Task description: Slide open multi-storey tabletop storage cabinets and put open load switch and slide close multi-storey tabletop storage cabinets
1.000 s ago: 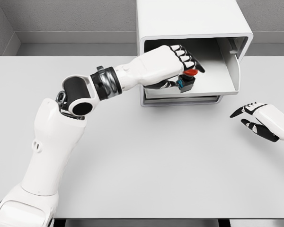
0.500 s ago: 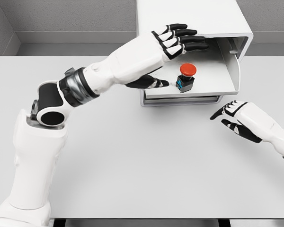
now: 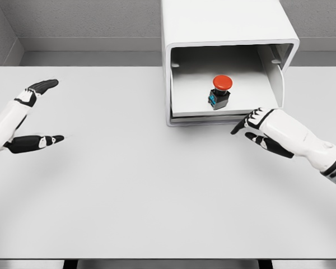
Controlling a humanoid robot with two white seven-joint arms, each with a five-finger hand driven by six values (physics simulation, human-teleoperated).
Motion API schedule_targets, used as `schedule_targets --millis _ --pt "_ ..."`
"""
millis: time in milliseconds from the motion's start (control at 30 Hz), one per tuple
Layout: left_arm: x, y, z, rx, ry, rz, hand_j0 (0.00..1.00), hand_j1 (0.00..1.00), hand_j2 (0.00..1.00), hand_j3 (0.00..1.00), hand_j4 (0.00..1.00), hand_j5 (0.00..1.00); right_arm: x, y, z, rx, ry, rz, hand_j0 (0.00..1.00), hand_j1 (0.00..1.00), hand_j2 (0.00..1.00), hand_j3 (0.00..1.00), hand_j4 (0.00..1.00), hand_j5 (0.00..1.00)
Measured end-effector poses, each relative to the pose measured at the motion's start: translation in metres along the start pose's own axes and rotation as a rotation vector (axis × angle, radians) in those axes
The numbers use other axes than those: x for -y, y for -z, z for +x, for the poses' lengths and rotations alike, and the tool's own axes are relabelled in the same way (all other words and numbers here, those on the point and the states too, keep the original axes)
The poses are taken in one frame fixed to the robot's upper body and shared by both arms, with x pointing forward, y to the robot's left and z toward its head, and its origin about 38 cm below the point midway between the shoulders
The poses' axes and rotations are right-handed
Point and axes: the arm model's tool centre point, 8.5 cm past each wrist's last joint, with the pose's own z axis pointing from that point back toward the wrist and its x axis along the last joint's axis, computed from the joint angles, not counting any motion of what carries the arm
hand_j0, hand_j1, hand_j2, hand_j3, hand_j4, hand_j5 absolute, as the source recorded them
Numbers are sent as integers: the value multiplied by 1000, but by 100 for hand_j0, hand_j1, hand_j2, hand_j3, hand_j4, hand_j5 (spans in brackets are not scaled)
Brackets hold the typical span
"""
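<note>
Sitting in open drawer, load switch, left robot hand cut off.

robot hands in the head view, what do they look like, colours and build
Both are five-finger hands with glossy white shells on the back and black fingers and palms. The left hand has white segment plates along black fingers. The right hand looks the same, on a smooth white forearm ending in a dark grey ribbed band near the picture's edge. No cables show.
</note>
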Motion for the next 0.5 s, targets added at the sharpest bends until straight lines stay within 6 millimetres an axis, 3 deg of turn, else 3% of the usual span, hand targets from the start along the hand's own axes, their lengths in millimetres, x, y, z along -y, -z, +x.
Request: schedule_targets --millis 200,500 --pt "-4 -11 -25 -85 31 -52 100 100 100 100 100 100 -10 14 -11 -6 31 23 55 55 55 55 55 55" --pt "-6 -14 -30 -103 37 -62 100 100 100 100 100 100 -14 22 -28 -33 46 46 55 55 55 55 55 55"
